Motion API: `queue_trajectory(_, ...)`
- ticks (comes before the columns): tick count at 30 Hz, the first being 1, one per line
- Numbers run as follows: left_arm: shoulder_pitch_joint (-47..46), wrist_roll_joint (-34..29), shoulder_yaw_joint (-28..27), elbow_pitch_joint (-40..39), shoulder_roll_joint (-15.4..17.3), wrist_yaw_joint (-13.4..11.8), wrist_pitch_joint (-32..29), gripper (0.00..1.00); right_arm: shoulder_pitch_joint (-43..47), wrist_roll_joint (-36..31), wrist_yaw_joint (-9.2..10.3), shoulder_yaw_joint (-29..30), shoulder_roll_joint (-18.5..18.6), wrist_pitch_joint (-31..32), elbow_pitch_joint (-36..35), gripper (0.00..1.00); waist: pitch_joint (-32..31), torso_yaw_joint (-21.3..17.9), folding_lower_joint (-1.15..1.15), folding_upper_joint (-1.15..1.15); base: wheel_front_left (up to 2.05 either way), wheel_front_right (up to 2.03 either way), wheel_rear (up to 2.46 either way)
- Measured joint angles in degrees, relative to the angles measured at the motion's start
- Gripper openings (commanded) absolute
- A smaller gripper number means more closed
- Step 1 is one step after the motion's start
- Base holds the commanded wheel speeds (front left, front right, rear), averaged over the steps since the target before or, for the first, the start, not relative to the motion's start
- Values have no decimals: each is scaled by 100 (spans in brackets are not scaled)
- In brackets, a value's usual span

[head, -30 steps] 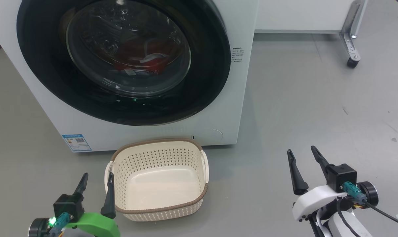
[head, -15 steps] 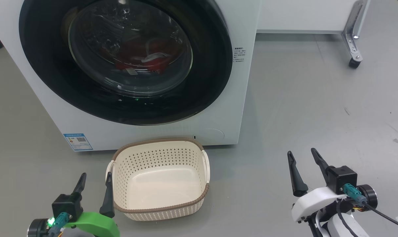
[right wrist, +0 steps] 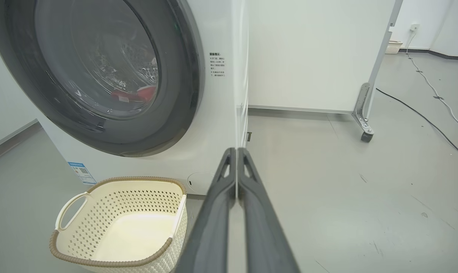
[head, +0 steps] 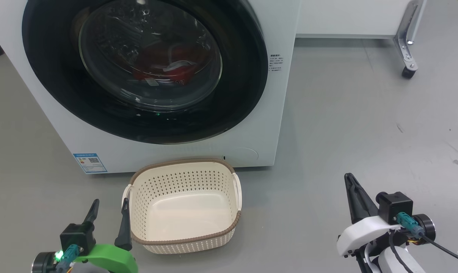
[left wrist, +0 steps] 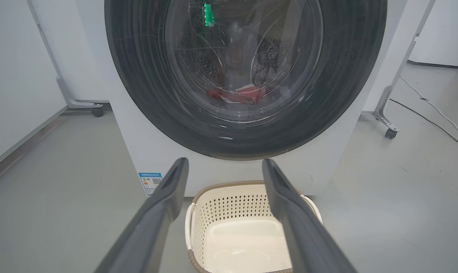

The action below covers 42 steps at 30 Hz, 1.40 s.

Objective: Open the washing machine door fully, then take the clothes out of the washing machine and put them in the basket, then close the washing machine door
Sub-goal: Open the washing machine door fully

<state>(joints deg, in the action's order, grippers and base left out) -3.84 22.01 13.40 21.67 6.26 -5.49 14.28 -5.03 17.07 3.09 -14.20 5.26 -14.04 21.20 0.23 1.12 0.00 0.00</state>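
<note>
The left hand (head: pixel 112 201) is released. Its two long dark fingers stand apart in a V with nothing between them, and they point forward from a green wrist shell (head: pixel 107 259). The right hand (head: pixel 349 176) is clenched on nothing. Its two tapered fingers lie pressed together along their length to a single tip, and they rise from a white wrist shell (head: pixel 361 231) above the matt grey floor (head: pixel 346 113). The basket (head: pixel 183 163) stands on the floor just beside the left hand's inner finger and well to the left of the right hand. It is cream plastic, rectangular with rounded corners, with perforated walls, a brown woven-look rim and white side handles. Ahead of both hands stands the washing machine (head: pixel 176 155), a smooth white cabinet. The washing machine door (head: pixel 145 121) lies shut against the cabinet: a wide glossy black ring around a bulging clear glass bowl. The clothes (head: pixel 164 70), red fabric with white trim, lie behind that glass, forward of the left hand.
</note>
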Motion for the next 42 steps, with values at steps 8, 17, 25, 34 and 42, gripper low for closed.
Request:
queue_trajectory(8, -1, -12, -14, 0, -14, 0, 0, 100, 3, 0, -53, 73, -12, 0, 1, 0, 9, 27, 0, 0, 0, 0, 0)
queue_trajectory(17, -121, -38, -22, -65, -18, -1, 0, 100, -59, 243, -369, 114, -70, 0, 13, 0, 187, 62, 0, 0, 0, 0, 0)
queue_trajectory(25, -356, -44, -21, -232, -32, 0, 1, 100, -503, 1276, -809, 378, -198, 30, 74, 0, 505, 114, 0, 0, 0, 0, 0)
queue_trajectory(34, -644, -98, 1, -447, -54, 25, 10, 100, -1250, 3451, -965, 1005, -264, 604, 135, 0, 964, 195, 0, 0, 0, 0, 0)
queue_trajectory(42, -989, -203, 31, -676, -100, 83, 16, 100, -2178, 5734, -976, 1203, -240, 1455, 88, 0, 1449, 294, 0, 0, 0, 0, 0)
